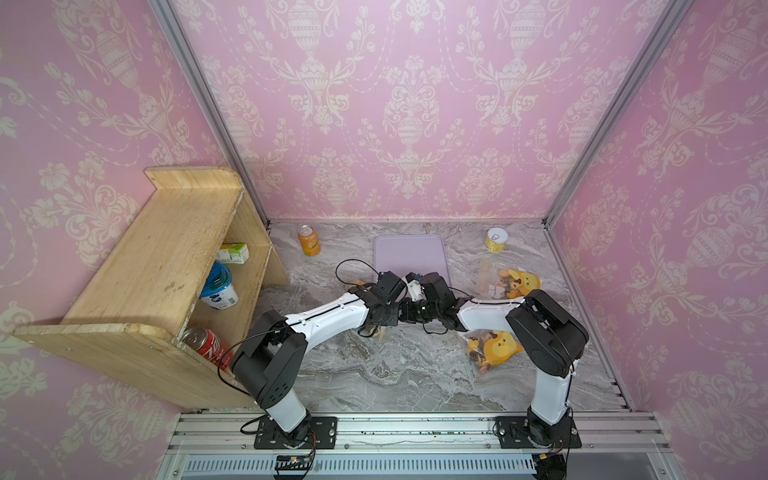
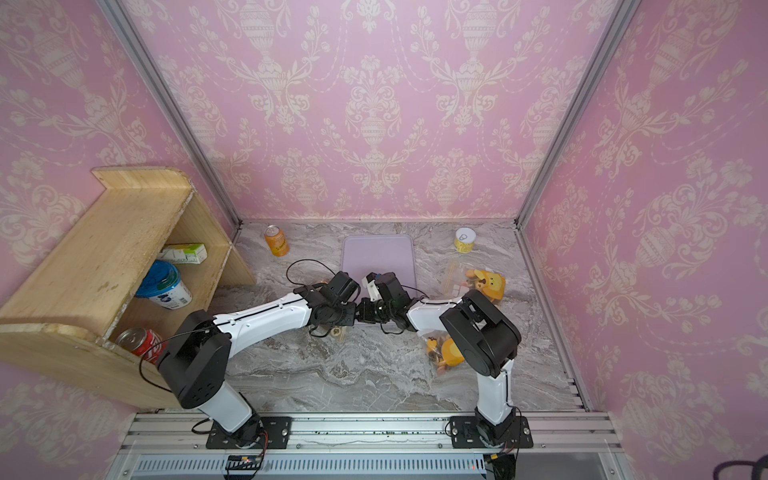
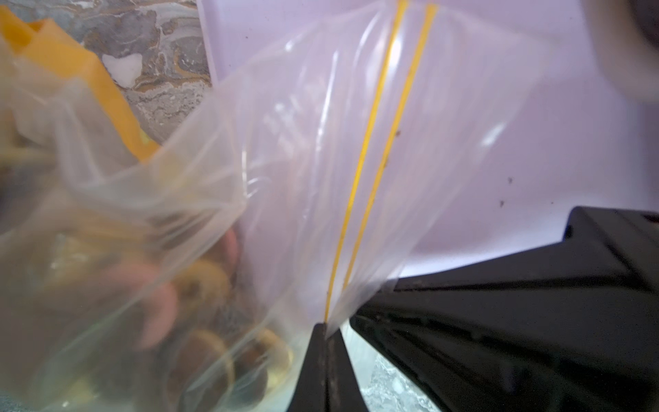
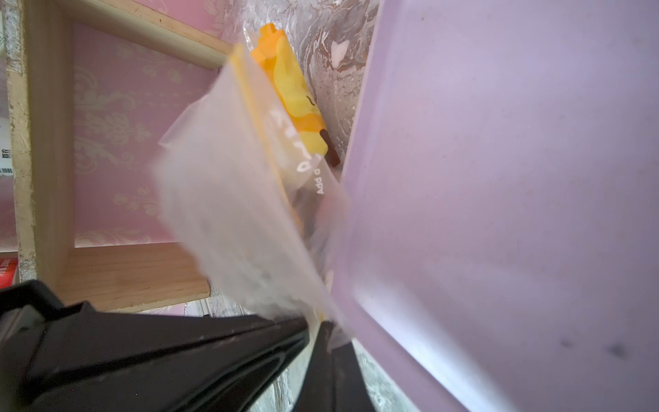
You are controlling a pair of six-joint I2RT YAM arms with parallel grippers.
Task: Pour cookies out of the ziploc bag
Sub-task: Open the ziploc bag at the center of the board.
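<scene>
The clear ziploc bag with two yellow zip lines hangs between my two grippers over the near edge of the lavender tray. My left gripper is shut on the bag's zip edge. My right gripper is shut on the same edge of the ziploc bag close by. The cookies, brown, tan and pink rounds, lie blurred in the bag's lower part, beside a yellow-orange cartoon piece. In both top views the wrists meet above the bag and hide it, except for a tan bit.
Two more bags with yellow cartoon faces lie right of the tray and under the right arm. A wooden shelf on the left holds a red can, a tub and a carton. An orange can and a yellow tin stand at the back.
</scene>
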